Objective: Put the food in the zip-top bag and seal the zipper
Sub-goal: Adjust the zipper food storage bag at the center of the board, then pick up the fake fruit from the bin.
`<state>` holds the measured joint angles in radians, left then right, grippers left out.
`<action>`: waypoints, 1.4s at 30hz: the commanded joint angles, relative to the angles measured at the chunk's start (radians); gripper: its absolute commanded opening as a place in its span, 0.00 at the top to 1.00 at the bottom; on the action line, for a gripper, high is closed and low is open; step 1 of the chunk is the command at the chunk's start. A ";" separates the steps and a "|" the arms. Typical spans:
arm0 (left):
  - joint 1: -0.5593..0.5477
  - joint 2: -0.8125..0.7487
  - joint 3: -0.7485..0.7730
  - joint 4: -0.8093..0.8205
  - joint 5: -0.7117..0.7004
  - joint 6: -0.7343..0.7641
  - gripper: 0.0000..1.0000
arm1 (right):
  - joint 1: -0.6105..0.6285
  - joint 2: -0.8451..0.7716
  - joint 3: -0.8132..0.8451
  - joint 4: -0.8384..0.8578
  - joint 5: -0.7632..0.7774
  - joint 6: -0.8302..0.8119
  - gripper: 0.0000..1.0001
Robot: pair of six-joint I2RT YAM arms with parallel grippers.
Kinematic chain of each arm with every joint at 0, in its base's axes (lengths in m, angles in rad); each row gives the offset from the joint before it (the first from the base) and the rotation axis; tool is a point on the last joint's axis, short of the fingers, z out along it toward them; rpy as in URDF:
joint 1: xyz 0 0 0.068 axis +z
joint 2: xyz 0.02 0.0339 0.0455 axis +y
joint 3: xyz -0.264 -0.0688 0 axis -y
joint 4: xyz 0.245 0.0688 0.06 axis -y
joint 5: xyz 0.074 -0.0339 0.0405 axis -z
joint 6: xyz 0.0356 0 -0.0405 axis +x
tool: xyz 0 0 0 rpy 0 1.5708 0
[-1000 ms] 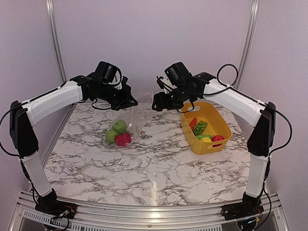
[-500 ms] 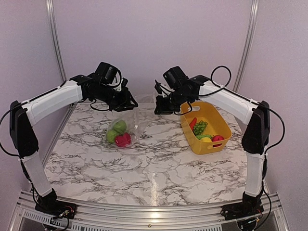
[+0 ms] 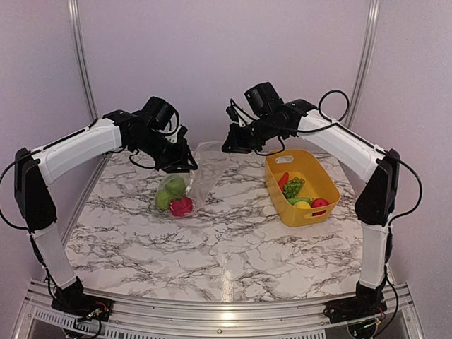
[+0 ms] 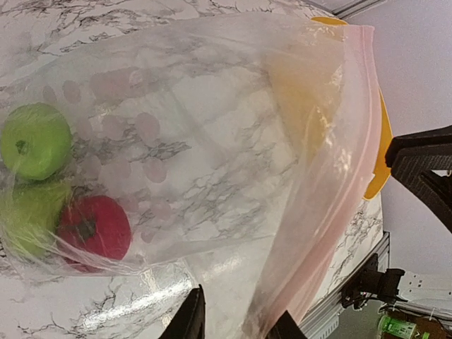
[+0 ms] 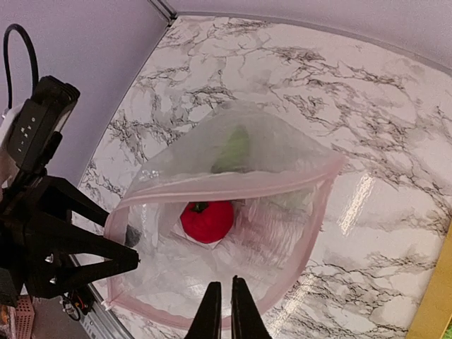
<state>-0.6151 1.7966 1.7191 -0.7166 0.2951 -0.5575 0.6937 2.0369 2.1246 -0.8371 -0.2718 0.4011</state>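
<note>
1. the left arm bends at its elbow and reaches to the far side of the bench [image 3: 233, 240].
2. the left claw [image 4: 236, 321] has its fingers a bit apart with the zip-top bag [image 3: 201, 169] between them; we cannot tell if it squeezes.
3. the right arm comes over from the right edge, and the right claw [image 5: 224, 311] is shut just clear of the bag's near lip.
4. the bag hangs near the far edge, and the zipper [image 5: 233, 182] gapes wide.
5. some food [image 3: 175, 194] sits in the bag.
6. more lies in the yellow basket [image 3: 316, 169] by the right edge.

The zip-top bag [image 4: 212, 106] is clear crinkly plastic, the food [image 4: 95, 229] glossy, the table [image 3: 233, 240] shiny marble-patterned.
</note>
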 commanded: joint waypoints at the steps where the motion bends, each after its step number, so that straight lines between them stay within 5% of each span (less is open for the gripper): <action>1: -0.005 -0.043 0.018 -0.086 -0.043 0.023 0.78 | -0.009 0.014 0.049 0.013 -0.019 0.015 0.95; 7: -0.006 -0.017 0.128 -0.193 -0.195 0.032 1.00 | -0.012 0.005 0.052 0.015 -0.028 0.017 0.91; 9: -0.011 0.008 0.220 -0.257 -0.273 0.049 1.00 | -0.017 -0.005 0.060 0.012 -0.017 0.018 0.80; 12: -0.014 0.016 0.273 -0.283 -0.344 0.061 1.00 | -0.036 -0.031 0.049 0.009 0.018 0.007 0.48; 16: -0.014 0.031 0.245 -0.282 -0.319 0.066 1.00 | -0.074 -0.078 0.002 -0.008 0.137 -0.079 0.29; 30: -0.019 0.054 0.199 -0.185 -0.165 0.065 1.00 | -0.275 -0.233 -0.360 0.064 0.246 -0.092 0.29; 42: -0.020 0.040 0.104 -0.060 -0.086 0.043 1.00 | -0.290 -0.270 -0.493 -0.046 0.311 -0.145 0.35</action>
<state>-0.6315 1.8423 1.8324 -0.8131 0.1768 -0.5125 0.4042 1.7878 1.6566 -0.8219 0.0074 0.2768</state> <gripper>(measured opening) 0.016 0.653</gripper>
